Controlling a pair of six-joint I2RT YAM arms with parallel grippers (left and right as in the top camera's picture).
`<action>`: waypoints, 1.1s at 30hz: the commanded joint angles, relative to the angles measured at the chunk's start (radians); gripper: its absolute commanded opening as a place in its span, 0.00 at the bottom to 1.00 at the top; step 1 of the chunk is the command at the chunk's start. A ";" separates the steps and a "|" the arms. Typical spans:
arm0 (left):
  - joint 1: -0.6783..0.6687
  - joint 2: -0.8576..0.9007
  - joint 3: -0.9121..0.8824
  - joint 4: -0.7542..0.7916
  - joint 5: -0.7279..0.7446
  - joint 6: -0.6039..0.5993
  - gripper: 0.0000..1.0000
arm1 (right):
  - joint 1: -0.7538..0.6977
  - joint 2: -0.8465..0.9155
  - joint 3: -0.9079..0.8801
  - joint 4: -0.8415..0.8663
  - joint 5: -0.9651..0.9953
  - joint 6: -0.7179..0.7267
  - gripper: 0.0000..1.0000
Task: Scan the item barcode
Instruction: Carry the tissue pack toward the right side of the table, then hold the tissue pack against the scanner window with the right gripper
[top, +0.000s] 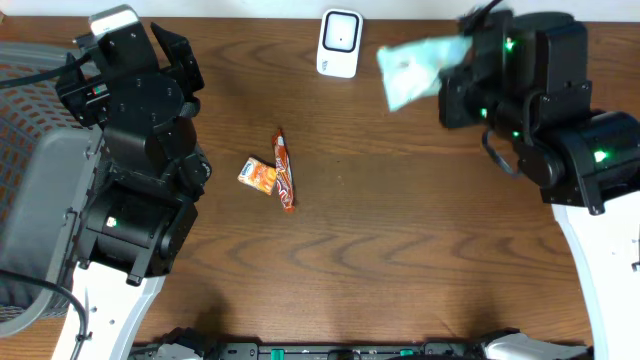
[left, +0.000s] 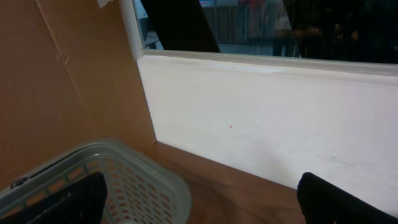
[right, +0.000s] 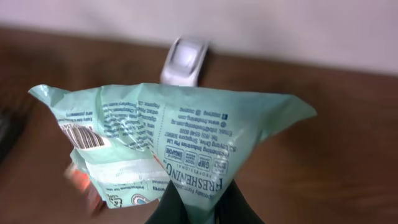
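1. Wooden desk (top: 400, 250) below: my right jaws pinch the mint packet (right: 186, 143) by one edge, aloft near the scanner (top: 340, 42); left jaws spread, idle.
2. Risk: the creased barcode (right: 87, 137) seems turned from it, so no read.

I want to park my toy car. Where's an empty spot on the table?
Bare wood lies between the orange snack packets and the right arm, below the scanner. Crowded: the left, with basket and left arm.
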 joint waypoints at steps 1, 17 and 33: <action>0.002 0.000 -0.008 0.001 -0.003 -0.005 0.98 | 0.034 0.040 0.011 0.080 0.219 -0.054 0.02; 0.002 0.000 -0.008 -0.009 -0.003 -0.005 0.98 | 0.136 0.521 0.011 0.975 0.964 -0.633 0.01; 0.002 0.004 -0.008 -0.009 -0.003 -0.005 0.98 | 0.194 1.062 0.011 1.809 0.873 -1.441 0.02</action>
